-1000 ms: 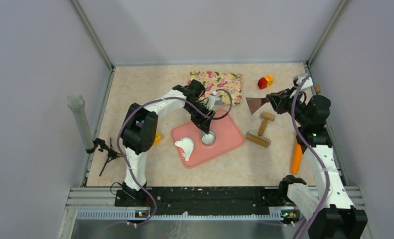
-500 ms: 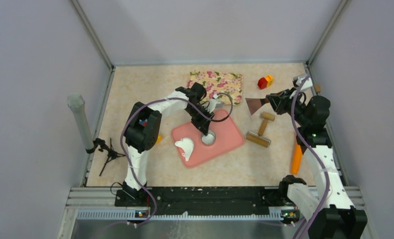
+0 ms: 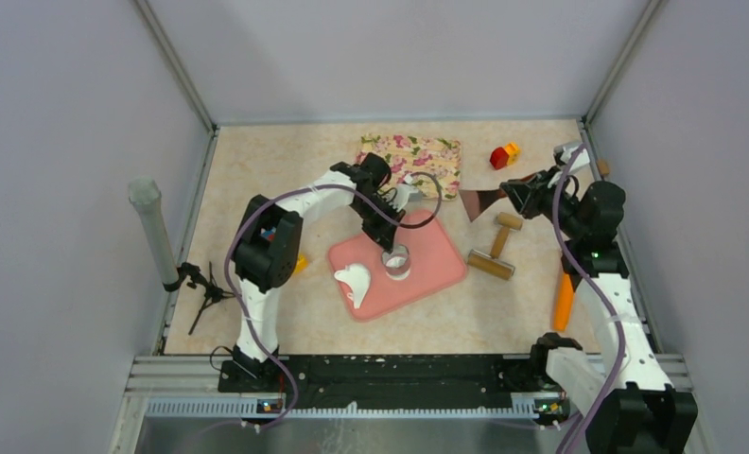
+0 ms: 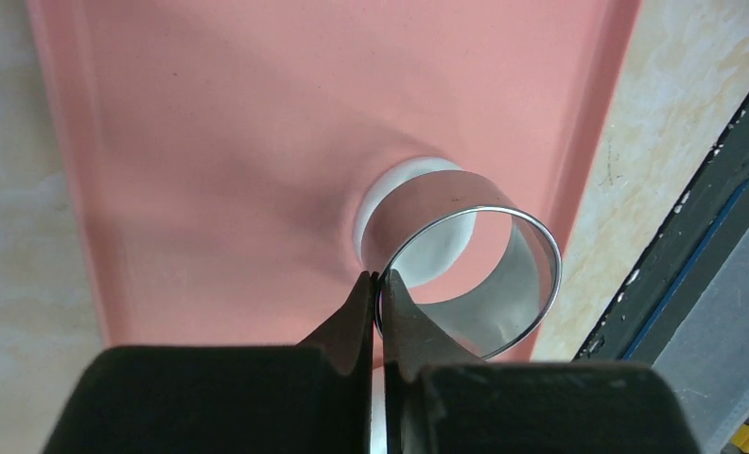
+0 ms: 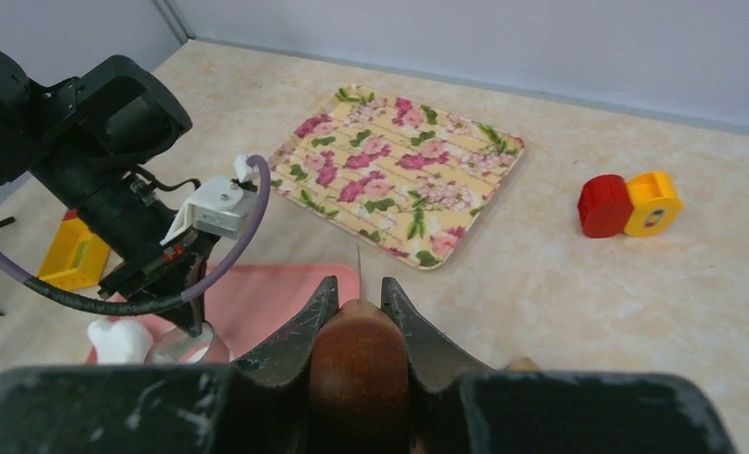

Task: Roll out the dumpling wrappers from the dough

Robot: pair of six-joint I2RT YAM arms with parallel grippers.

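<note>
A pink mat lies mid-table. My left gripper is shut on the wall of the silver ring cutter, one finger inside and one outside. The left wrist view shows the ring cutter tilted just above a round white dumpling wrapper on the mat. The dough, an irregular white piece, rests on the mat's left part. At the right, my right gripper is shut on the brown handle of a scraper whose blade points toward the mat.
A floral tray lies behind the mat. A wooden rolling pin sits right of the mat. A red and yellow block stands at the back right, an orange tool near the right arm, a grey pole at the left.
My left gripper has shut on the ring cutter's wall and raised it a little off the wrapper. The right gripper with the scraper has drifted slightly left.
</note>
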